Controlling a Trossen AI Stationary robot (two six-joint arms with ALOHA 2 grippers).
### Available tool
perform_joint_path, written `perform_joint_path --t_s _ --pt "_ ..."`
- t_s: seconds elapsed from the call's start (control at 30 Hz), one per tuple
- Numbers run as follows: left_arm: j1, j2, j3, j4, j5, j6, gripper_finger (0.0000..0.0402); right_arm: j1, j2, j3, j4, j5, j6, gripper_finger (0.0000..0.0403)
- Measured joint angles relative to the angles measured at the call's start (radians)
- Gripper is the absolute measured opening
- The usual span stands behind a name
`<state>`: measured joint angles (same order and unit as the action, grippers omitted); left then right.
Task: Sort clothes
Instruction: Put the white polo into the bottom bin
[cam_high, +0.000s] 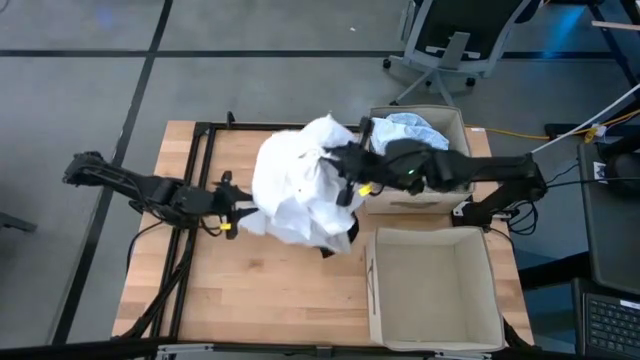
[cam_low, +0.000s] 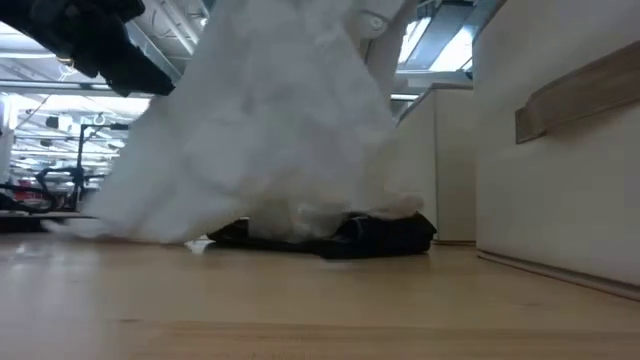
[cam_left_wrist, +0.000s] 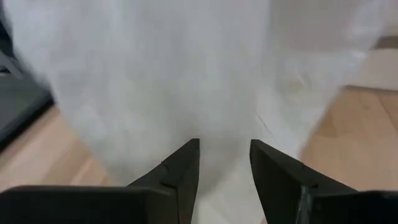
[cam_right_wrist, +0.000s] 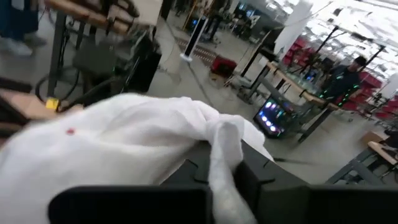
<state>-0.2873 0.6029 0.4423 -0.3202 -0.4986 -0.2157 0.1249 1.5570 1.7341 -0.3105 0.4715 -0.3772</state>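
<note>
A large white garment (cam_high: 300, 185) is held up over the middle of the table. Its lower end rests on the table and on a black garment (cam_low: 330, 235) lying under it. My right gripper (cam_high: 350, 178) is shut on the white garment near its top on the side toward the boxes. My left gripper (cam_high: 240, 212) is open at the garment's left edge, and in the left wrist view white cloth (cam_left_wrist: 205, 81) fills the picture ahead of and between its fingers (cam_left_wrist: 183, 168). Pale blue and white clothes (cam_high: 412, 128) lie in the far box. My right gripper pinches a bunched fold of the white garment (cam_right_wrist: 225, 140) between its two fingers (cam_right_wrist: 255, 167), several layers together. It comes from the table's right side, roughly level. The garment hangs below and drapes away from it, with its lower end (cam_low: 250, 215) on the table. My left gripper has white cloth between its open fingers; I cannot tell whether they touch it.
Two beige fabric boxes stand on the table's right side: the far one (cam_high: 452, 120) holds clothes, the near one (cam_high: 440, 300) shows bare inside. Bare wooden table (cam_high: 260, 290) lies toward the near edge. A black frame (cam_high: 195, 170) runs along the left side.
</note>
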Motion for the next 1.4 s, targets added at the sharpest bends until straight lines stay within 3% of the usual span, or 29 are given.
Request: perform_joint_path --t_s 0.2,0.67,0.83,0.97,1.4 --pt "0.0 -0.055 0.0 -0.014 -0.043 0.04 0.0131 0.0 0.0 0.17 -0.098 0.008 -0.002 0.0027" --pt "0.0 -0.022 0.0 -0.014 -0.046 0.036 0.0131 0.001 0.0 0.529 -0.231 0.079 -0.102 0.0028" --pt "0.0 -0.003 0.0 -0.013 -0.046 0.031 0.0131 0.064 -0.001 0.623 -0.249 0.132 -0.103 0.0028" --pt "0.0 0.003 0.0 -0.013 -0.046 0.029 0.0131 0.172 -0.021 0.616 -0.223 0.248 -0.149 0.0028" --pt "0.0 0.003 0.0 -0.002 -0.046 0.014 0.0131 0.597 -0.028 0.622 -0.183 0.84 -0.213 0.0028"
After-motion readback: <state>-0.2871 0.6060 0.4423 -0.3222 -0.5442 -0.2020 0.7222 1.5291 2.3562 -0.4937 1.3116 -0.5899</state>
